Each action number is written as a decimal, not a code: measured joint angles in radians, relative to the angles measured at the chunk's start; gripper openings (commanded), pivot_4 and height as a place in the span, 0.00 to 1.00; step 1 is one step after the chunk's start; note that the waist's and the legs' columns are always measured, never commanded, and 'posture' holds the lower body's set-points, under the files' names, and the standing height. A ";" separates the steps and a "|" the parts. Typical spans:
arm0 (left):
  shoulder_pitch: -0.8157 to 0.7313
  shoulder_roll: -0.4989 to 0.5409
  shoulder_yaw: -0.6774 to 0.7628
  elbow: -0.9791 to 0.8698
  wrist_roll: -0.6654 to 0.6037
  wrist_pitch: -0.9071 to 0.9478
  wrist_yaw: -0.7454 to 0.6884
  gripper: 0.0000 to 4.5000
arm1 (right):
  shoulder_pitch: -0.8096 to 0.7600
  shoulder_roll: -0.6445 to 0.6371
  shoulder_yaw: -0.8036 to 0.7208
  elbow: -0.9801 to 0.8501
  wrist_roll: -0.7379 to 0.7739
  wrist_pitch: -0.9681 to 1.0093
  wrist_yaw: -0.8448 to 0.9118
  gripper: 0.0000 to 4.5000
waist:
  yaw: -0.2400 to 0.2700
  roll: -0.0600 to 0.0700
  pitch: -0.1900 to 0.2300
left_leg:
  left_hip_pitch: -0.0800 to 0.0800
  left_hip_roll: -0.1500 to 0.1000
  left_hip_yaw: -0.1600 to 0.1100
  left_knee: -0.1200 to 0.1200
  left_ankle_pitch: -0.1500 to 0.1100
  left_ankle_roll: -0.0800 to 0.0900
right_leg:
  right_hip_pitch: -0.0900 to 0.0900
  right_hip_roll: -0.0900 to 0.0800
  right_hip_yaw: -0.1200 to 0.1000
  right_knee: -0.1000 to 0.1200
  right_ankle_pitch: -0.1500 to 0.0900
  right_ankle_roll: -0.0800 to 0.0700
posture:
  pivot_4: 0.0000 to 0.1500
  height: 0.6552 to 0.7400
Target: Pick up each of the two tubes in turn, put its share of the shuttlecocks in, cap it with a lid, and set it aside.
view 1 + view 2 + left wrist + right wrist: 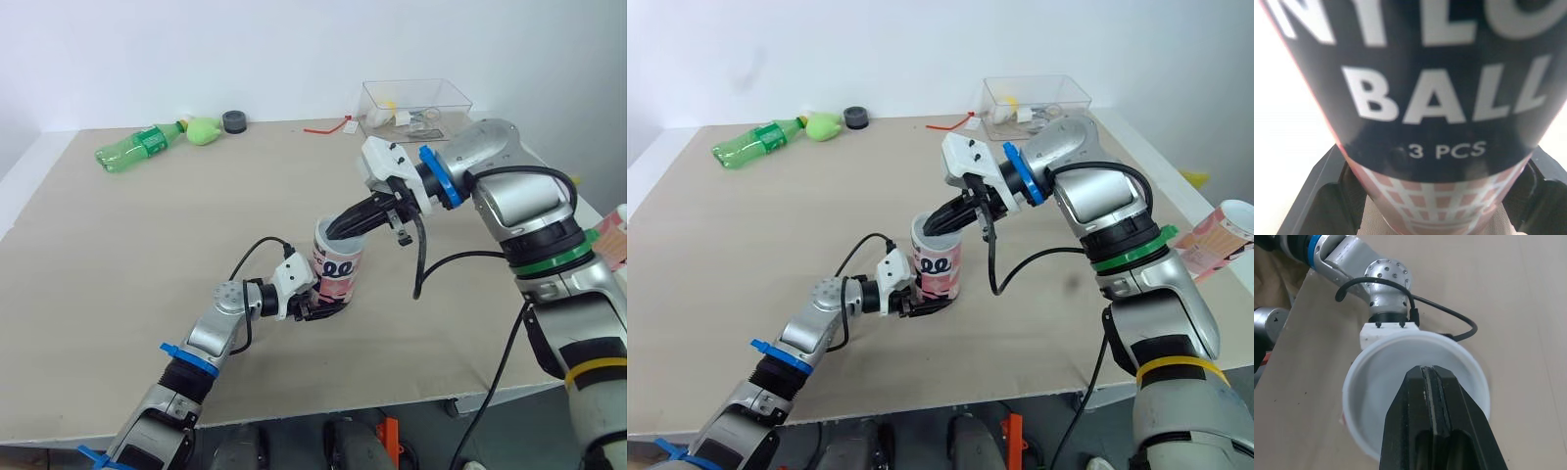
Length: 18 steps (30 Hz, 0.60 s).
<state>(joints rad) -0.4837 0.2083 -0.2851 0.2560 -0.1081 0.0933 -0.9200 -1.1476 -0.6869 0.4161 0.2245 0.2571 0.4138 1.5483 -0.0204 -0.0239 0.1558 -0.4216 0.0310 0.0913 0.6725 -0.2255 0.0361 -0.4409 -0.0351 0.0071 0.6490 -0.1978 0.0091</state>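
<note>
A pink and white tube (338, 266) with a dark label stands upright on the table's middle, its mouth open. My left gripper (318, 307) is shut on the tube's lower part; in the left wrist view the label (1435, 98) sits between both fingers. My right gripper (339, 230) is shut, its tips at the tube's white rim (1415, 340) and pointing into the mouth. Nothing shows between its fingers (1422, 396). A second pink tube (1218, 235) lies past the table's right edge.
At the back left lie a green bottle (135, 148), a light green object (204, 129) and a small dark lid (234, 120). A clear plastic box (416, 106) with small items stands at the back right, a red strip (325, 128) beside it.
</note>
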 measured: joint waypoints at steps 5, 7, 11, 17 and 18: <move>0.001 0.002 -0.001 0.001 0.000 0.002 0.002 0.67 | 0.003 0.006 -0.001 -0.001 -0.027 -0.032 0.001 0.02 | -0.001 0.000 -0.001 | 0.002 0.001 0.000 0.000 0.000 0.000 | 0.001 0.001 0.000 0.000 0.000 0.000 | 1.00 1.00; 0.002 0.003 -0.001 0.001 -0.001 0.002 0.003 0.67 | 0.003 0.011 -0.001 0.000 -0.038 -0.048 0.002 0.02 | -0.001 -0.001 -0.001 | 0.002 0.001 0.000 0.000 0.000 0.000 | 0.001 0.001 0.000 0.000 0.000 0.000 | 1.00 1.00; 0.005 0.006 0.003 0.004 -0.004 0.002 0.005 0.67 | 0.002 0.031 0.000 0.015 -0.067 -0.081 0.003 0.02 | -0.002 -0.001 -0.002 | 0.005 0.003 0.000 0.000 0.000 0.000 | 0.003 0.003 0.000 0.000 0.000 -0.001 | 1.00 1.00; 0.007 0.010 0.007 0.008 -0.007 0.002 0.005 0.67 | -0.001 0.063 0.000 0.035 -0.107 -0.116 0.003 0.02 | -0.003 -0.002 -0.003 | 0.010 0.007 0.001 -0.001 0.000 0.000 | 0.006 0.008 0.002 0.000 -0.002 -0.005 | 1.00 1.00; 0.007 0.010 0.007 0.009 -0.007 0.002 0.005 0.67 | -0.001 0.065 0.000 0.037 -0.112 -0.120 0.003 0.02 | -0.003 -0.002 -0.003 | 0.011 0.008 0.001 -0.001 0.000 0.000 | 0.007 0.009 0.002 0.000 -0.003 -0.006 | 1.00 1.00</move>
<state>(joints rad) -0.4767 0.2188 -0.2783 0.2648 -0.1152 0.0955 -0.9151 -1.1486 -0.6216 0.4162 0.2613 0.1446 0.2933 1.5510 -0.0232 -0.0259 0.1529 -0.4105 0.0389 0.0924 0.6714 -0.2254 0.0358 -0.4339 -0.0264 0.0093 0.6490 -0.2008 0.0033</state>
